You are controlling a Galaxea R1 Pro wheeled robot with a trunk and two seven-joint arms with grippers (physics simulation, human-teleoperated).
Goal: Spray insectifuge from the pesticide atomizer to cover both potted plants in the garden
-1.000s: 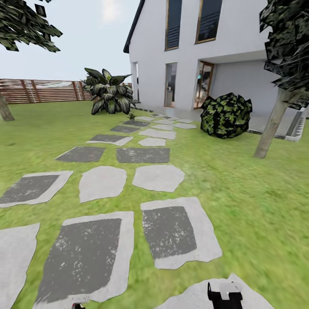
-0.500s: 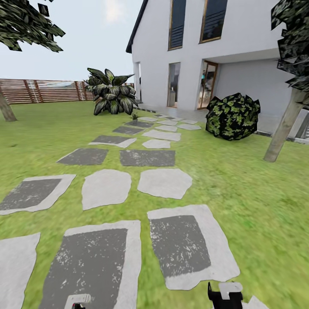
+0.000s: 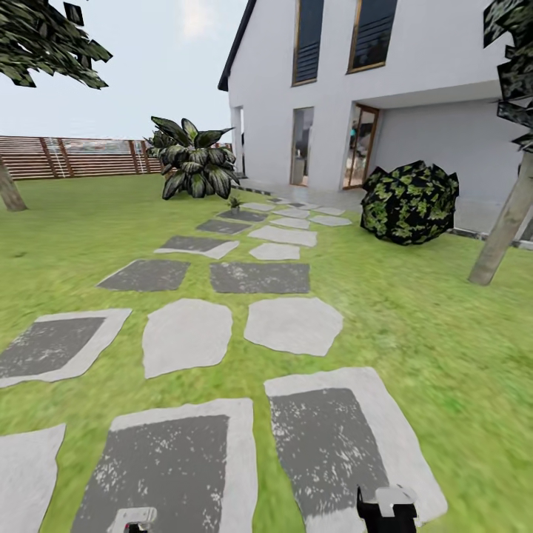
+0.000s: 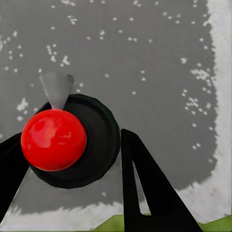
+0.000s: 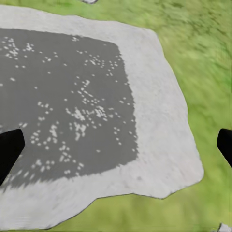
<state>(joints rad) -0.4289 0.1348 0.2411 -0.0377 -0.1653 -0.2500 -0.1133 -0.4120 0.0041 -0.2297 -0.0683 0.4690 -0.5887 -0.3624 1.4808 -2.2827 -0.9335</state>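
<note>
Dark-green, red-capped pesticide atomizer (image 4: 72, 145) sits pinched between the left gripper (image 4: 72, 193) fingers. A small potted plant (image 3: 234, 201) stands far up the stepping stones (image 3: 293, 324). Right gripper (image 5: 116, 145) hangs spread, empty. Bumpy travel could loosen the bottle.

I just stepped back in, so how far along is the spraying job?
Done: the pesticide atomizer looks held in the left gripper. In hand: the robot is out on the stepping stones. Left: reaching the small potted plant far ahead and spraying; the right gripper is open, empty.
</note>
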